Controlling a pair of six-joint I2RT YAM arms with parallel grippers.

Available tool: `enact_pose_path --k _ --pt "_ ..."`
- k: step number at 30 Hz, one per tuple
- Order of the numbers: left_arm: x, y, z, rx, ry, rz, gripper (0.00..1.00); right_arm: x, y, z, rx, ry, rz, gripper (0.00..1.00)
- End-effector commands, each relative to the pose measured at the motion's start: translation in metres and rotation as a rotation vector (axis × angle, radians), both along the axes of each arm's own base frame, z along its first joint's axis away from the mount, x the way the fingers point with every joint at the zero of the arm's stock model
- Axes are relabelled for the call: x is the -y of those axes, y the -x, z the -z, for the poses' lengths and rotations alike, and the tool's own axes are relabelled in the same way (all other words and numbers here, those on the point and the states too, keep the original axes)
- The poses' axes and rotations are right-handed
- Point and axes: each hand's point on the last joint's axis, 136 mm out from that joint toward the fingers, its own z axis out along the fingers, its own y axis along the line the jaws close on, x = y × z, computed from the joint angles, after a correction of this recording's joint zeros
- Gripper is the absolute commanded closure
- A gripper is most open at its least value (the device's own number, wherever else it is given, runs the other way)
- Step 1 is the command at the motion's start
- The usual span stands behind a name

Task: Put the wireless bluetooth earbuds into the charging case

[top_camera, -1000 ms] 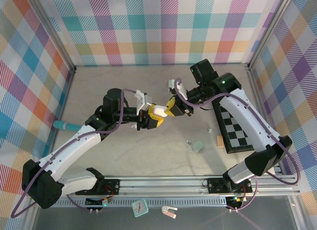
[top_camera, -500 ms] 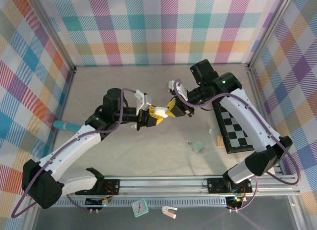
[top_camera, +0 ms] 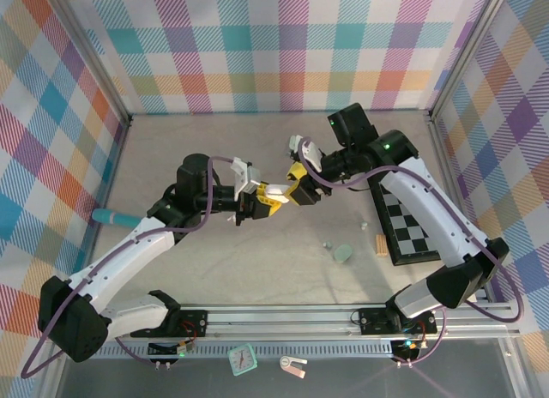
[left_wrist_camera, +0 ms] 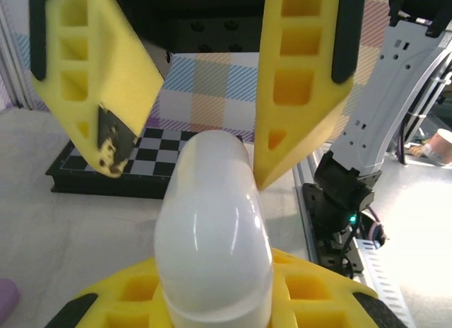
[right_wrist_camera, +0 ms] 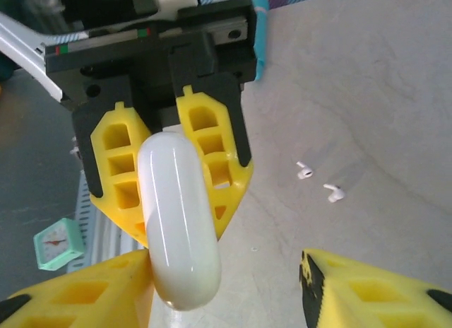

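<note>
Right pincer (left_wrist_camera: 189,165) has sprung open off the charging case (right_wrist_camera: 178,215), which left pincer (top_camera: 264,201) now clamps.

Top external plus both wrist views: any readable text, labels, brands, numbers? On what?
None readable.
Dial of the small clock: marks too small to read.
No print on the shown sides of the white charging case.
Only squares on the checkerboard, no lettering.
</note>
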Motion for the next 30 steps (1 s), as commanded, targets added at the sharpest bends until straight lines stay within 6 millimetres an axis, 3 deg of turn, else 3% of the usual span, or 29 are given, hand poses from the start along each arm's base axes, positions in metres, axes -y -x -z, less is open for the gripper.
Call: enact_pose_path --k 1,9,11,13,16,22,26,30 --pt "-0.003 0.015 -0.004 0.125 0.034 0.056 0.91 -0.002 -0.013 -0.025 0.088 -0.080 0.043 0.40" --pt "-0.013 0.007 0.015 0.177 0.004 -0.042 0.90 0.000 0.003 -0.044 0.068 -0.195 -0.004 0.34" --pt "-0.015 0.010 0.016 0.175 0.007 -0.040 0.90 0.004 -0.005 -0.049 0.048 -0.251 0.043 0.33" --pt "-0.018 0.015 0.016 0.180 0.012 -0.039 0.90 0.010 -0.029 -0.047 0.001 -0.296 0.171 0.33" --pt "-0.027 0.023 0.017 0.180 0.016 -0.055 0.91 0.022 -0.073 -0.019 -0.174 -0.290 0.394 0.34" --pt "-0.048 0.031 0.014 0.195 0.053 -0.122 0.92 0.011 -0.119 0.046 -0.393 -0.245 0.544 0.33" --pt "-0.057 0.035 0.010 0.199 0.068 -0.153 0.92 -0.010 -0.138 0.098 -0.547 -0.121 0.620 0.33" --pt "-0.064 0.040 0.006 0.214 0.084 -0.172 0.92 -0.039 -0.143 0.140 -0.682 -0.056 0.620 0.34"
